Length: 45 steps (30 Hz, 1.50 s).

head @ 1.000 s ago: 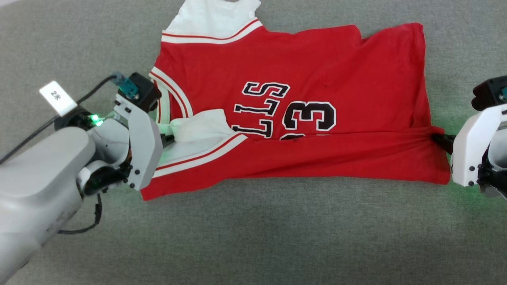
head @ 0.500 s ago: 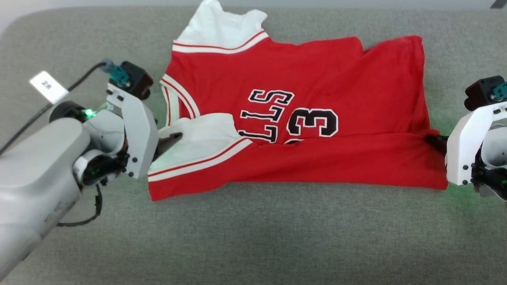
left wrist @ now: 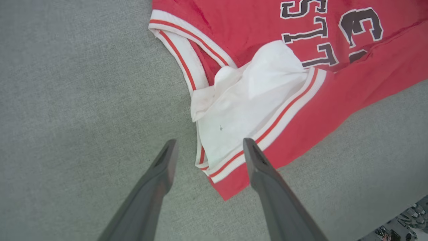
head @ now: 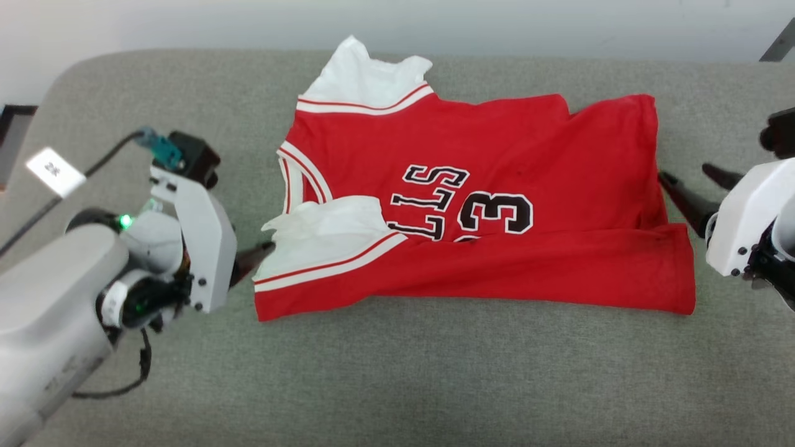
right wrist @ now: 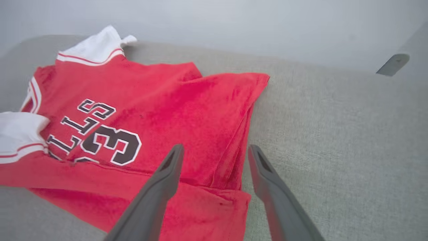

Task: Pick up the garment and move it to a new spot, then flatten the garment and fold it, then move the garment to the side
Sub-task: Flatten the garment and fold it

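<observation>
The large bright red soft jersey-like shirt (head: pixel 497 143) carries black, white-edged letters "LLS" (head: pixel 428 202), with the numeral "3" (head: pixel 497 212) at their 3 o'clock. The small white tag (head: pixel 54 172), at the head view's 9 o'clock, is too blurred to read.

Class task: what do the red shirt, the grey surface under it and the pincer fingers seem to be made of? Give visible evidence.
The shirt: soft matt knit cloth, likely; it folds and creases limply. The surface: woven upholstery, seemingly padded; flecked grain, rounded corner. The fingers: smooth dark plastic or metal, unclear which; faint sheen, rigid edges.
</observation>
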Motion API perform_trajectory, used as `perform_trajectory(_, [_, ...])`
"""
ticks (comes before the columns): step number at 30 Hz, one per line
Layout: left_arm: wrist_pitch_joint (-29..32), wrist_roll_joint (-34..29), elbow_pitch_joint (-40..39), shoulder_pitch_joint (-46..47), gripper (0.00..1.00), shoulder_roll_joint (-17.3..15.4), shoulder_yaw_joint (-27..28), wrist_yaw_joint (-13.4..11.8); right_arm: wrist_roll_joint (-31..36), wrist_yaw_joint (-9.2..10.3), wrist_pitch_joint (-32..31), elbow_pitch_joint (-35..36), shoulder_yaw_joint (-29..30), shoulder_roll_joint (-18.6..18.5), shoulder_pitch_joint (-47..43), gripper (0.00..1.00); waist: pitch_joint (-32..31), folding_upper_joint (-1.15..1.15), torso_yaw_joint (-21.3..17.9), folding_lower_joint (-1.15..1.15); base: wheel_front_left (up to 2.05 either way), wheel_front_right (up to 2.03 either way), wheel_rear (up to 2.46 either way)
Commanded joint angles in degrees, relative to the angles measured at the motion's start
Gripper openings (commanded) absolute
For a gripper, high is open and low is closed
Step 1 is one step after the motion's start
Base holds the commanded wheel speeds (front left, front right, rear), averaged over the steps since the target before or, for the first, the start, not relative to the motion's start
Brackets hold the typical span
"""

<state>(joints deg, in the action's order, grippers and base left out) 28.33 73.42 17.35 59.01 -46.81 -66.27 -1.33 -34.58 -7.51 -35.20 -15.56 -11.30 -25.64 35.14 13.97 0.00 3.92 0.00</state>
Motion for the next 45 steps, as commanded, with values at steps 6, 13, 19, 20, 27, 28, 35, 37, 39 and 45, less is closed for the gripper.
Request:
perform_trajectory(6, [2.3,2.3,-2.6,-4.0,1.0,-1.7,-0.9,-3.3,2.9,0.04,6.1,7.0,5.9,3.3,-4.6,1.0,-2.3,0.0,-1.2,0.0,0.0,0.0,0.0])
perform_trajectory(13, [3.0,3.7,-2.0,-7.0,1.0,-2.3,-1.8,-4.8,6.9,0.04,11.9,17.7,12.6,6.9,-11.7,1.0,-2.8,0.0,-3.5,0.0,0.0,0.0,0.0])
perform_trajectory(19, [2.3,4.2,1.0,-8.8,1.0,-1.9,-2.2,-4.5,8.7,0.04,13.7,24.6,18.0,10.4,-18.1,1.0,-2.2,0.0,-5.6,0.0,0.0,0.0,0.0])
perform_trajectory(20, [2.1,4.6,1.7,-9.1,1.0,-1.7,-2.0,-4.4,8.7,0.04,13.5,25.5,18.7,11.0,-19.0,1.0,-2.1,0.0,-6.0,0.0,0.0,0.0,0.0])
perform_trajectory(27, [2.0,6.9,7.4,-10.3,1.0,0.2,-1.3,-3.3,9.3,0.04,11.9,30.7,22.1,14.9,-24.3,1.0,-0.7,0.0,-7.7,0.0,0.0,0.0,0.0])
perform_trajectory(28, [1.9,6.9,8.2,-10.3,1.0,0.6,-1.4,-3.1,9.5,0.04,11.6,31.2,22.3,15.5,-24.9,1.0,-0.5,0.0,-7.9,0.0,0.0,0.0,0.0])
perform_trajectory(35, [3.1,8.1,12.0,-10.6,0.0,3.1,-1.8,-0.2,9.3,0.04,7.6,32.6,22.0,17.7,-27.3,1.0,0.4,0.0,-8.3,0.0,0.0,0.0,0.0])
perform_trajectory(37, [2.7,7.7,12.4,-10.0,0.0,3.2,-1.6,0.5,9.2,0.03,5.6,32.0,21.7,17.9,-27.7,1.0,0.5,0.0,-8.1,0.0,0.0,0.0,0.0])
perform_trajectory(39, [2.8,7.5,12.7,-9.5,0.0,3.5,-1.6,0.8,9.3,0.03,3.8,31.5,21.1,17.6,-27.5,1.0,0.7,0.0,-7.7,0.0,0.0,0.0,0.0])
perform_trajectory(45, [2.7,6.8,13.2,-7.7,0.0,4.5,-1.4,1.4,9.1,0.03,-2.0,26.6,19.5,17.3,-25.1,1.0,1.7,0.0,-6.2,0.0,0.0,0.0,0.0])
